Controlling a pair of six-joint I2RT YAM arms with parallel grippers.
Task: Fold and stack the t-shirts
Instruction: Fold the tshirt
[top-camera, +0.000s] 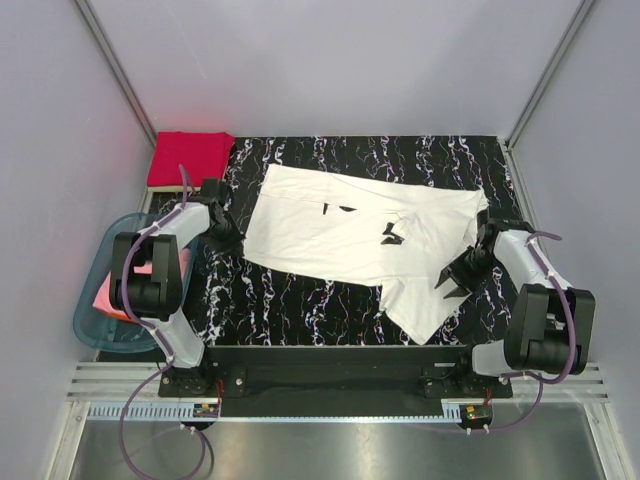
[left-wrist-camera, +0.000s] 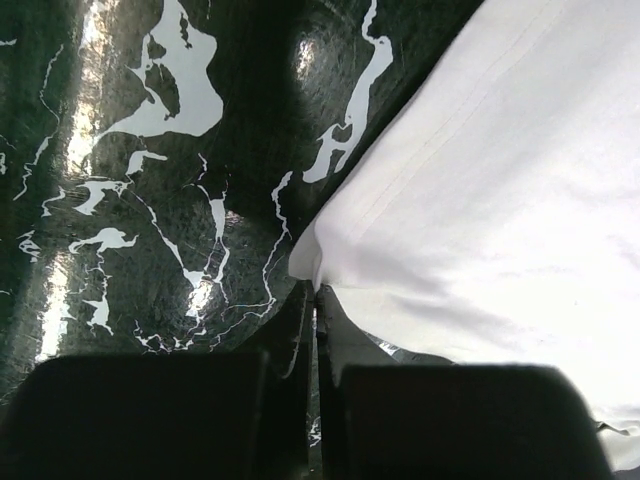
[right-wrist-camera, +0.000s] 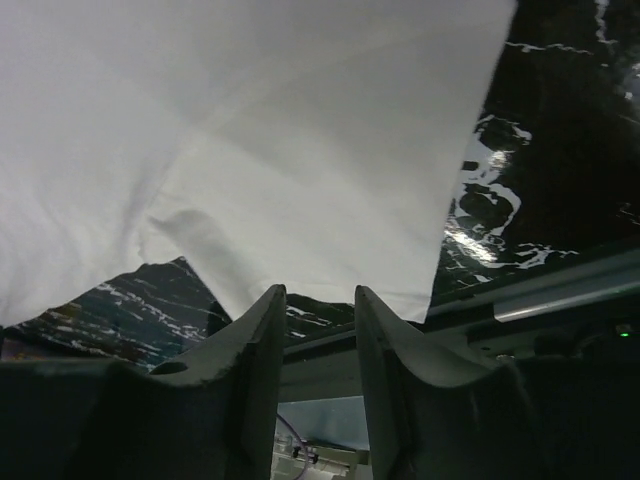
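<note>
Marbled mat (top-camera: 300, 300) bears white t-shirt (top-camera: 330, 235), left gripper (left-wrist-camera: 316, 300) pinching.

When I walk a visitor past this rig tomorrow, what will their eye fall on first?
Most likely the white t-shirt, spread wide and rumpled across the middle of the black white-streaked mat. Next come the red t-shirt, folded at the mat's far left corner, and the teal tub off the left edge with pink cloth inside. The left fingers are shut on the white shirt's left edge; the right fingers stand parted at its near right corner.
</note>
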